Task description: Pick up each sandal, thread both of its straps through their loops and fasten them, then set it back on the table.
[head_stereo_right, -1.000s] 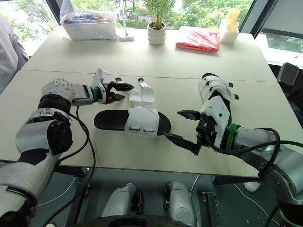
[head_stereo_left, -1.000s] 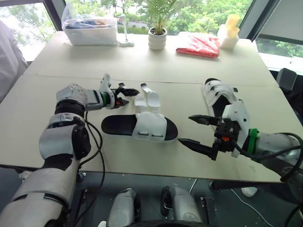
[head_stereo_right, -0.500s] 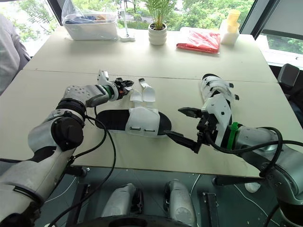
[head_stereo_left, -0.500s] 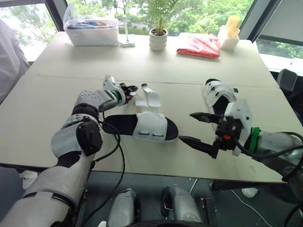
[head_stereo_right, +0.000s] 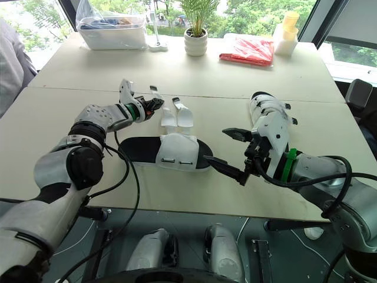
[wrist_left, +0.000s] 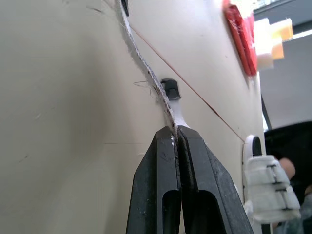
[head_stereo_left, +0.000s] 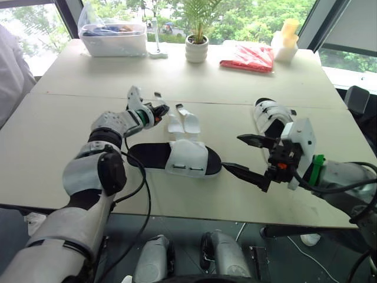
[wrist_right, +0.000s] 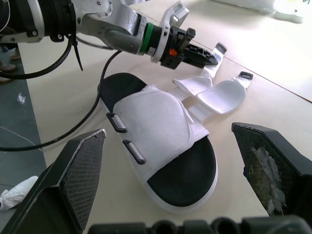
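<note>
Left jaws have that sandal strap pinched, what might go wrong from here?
On the left gripper the jaws pinch the strap only near its thin end, so a pull may slip it free. The sandal lies unheld while the right gripper hangs beside it, jaws open, so tugging could drag it along the table. The right arm sits close to the second sandal and might nudge it.

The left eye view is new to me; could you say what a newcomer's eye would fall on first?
The black-soled sandal with a white fabric upper lies in the middle of the beige table, its two straps splayed open toward the far side. The left hand is shut on one white strap near its tip, while the right hand hovers wide open beside the sandal's right end. A second white sandal lies beyond the right hand.
</note>
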Controlling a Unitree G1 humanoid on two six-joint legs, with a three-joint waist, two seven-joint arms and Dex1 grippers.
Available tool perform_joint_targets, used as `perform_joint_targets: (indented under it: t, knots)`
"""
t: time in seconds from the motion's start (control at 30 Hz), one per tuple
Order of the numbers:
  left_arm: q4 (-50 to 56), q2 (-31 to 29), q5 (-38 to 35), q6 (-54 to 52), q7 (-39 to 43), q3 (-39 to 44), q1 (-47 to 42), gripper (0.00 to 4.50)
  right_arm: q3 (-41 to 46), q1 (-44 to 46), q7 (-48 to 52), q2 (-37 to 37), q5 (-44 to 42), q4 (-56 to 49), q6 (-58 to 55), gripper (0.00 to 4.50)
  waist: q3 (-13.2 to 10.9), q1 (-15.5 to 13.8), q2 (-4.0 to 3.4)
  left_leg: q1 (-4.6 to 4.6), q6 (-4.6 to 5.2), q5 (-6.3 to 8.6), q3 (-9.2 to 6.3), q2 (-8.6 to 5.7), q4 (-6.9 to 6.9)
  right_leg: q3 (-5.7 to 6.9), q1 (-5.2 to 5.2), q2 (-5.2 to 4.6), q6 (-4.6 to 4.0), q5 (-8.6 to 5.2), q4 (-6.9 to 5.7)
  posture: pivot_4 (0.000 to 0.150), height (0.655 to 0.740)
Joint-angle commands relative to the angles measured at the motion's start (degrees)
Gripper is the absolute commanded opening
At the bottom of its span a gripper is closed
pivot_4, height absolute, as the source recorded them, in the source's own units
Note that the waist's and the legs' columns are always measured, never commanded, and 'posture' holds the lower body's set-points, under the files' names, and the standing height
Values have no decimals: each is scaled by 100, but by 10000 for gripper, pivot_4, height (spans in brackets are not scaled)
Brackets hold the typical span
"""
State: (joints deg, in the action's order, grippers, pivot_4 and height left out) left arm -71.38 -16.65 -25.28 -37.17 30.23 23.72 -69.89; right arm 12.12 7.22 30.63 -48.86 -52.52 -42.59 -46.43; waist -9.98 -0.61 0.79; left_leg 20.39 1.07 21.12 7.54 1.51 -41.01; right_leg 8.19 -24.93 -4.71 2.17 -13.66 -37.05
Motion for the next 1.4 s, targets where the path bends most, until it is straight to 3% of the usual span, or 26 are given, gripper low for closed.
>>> perform_joint_targets:
  t: [0.03,0.2,0.27,0.43,0.53,0.63,0.87,1.0,1.1,1.23,1.4]
  knots:
    - [600,-183,441,577,1718,-724,-136,957,128,-1,-5,-11,-42,-108,30,45000,0,3,0,0,-1,0,4,0,0,0,-1,1,0,0,0,1500,7288]
    - [1801,-170,928,1690,3540,-1815,237,957,175,-81,63,-77,-3,-70,31,45000,0,-4,-1,3,-3,-1,4,2,0,-2,-4,2,-1,0,0,1500,7288]
    - [2735,-217,1073,1996,4108,-2316,638,957,183,-113,79,-87,13,-50,34,45000,0,-3,-1,2,-3,-1,3,2,0,-8,-4,1,-1,0,2,1500,7288]
    - [5166,-577,959,2005,4728,-2938,1814,957,-40,-226,104,-11,214,42,92,45000,0,40,-3,0,-3,-1,1,12,-1,-16,-6,1,-2,0,-1,1500,7288]
    - [5853,-883,879,1859,4892,-3041,2220,957,-478,-129,89,175,587,239,223,45000,0,46,-3,0,-6,-3,0,17,-4,-19,-7,0,-5,1,-2,1500,7288]
    - [6116,-1121,822,1828,4946,-3059,2432,0,-926,225,20,574,939,713,351,35909,1,51,-6,-3,-7,-4,-1,17,-5,-22,-6,-2,-6,1,-3,1500,7288]
    - [6591,-1410,801,2084,5044,-3131,2749,0,-2047,742,356,1041,2215,1896,997,409,1,6,-7,7,-7,-4,-4,16,-4,-21,-12,-1,-6,1,-2,1500,7288]
    - [6535,-1542,1058,2869,5103,-3254,2914,0,-2534,843,505,1174,2863,2580,1230,409,1,4,-7,10,-6,-4,-4,15,-4,-21,-16,-2,-6,1,-2,1500,7288]
    - [6090,-1602,1480,4179,5115,-3374,2965,0,-2864,828,547,1183,3370,3034,1300,409,1,19,-8,7,-6,-4,-1,15,-5,-21,-15,-3,-7,1,-3,1500,7288]
    - [5196,-1529,1824,6125,4993,-3402,2768,0,-2844,751,676,1281,3430,3057,1345,409,5,41,-8,-4,-7,-4,-1,19,-5,-21,-6,-2,-8,2,-4,1500,7288]
    - [5298,-1361,1395,6170,5088,-3368,2837,0,-2718,715,691,1373,3480,3018,1289,409,6,45,-8,-2,-6,-4,-2,19,-6,-20,-6,-4,-9,3,-4,1500,7288]
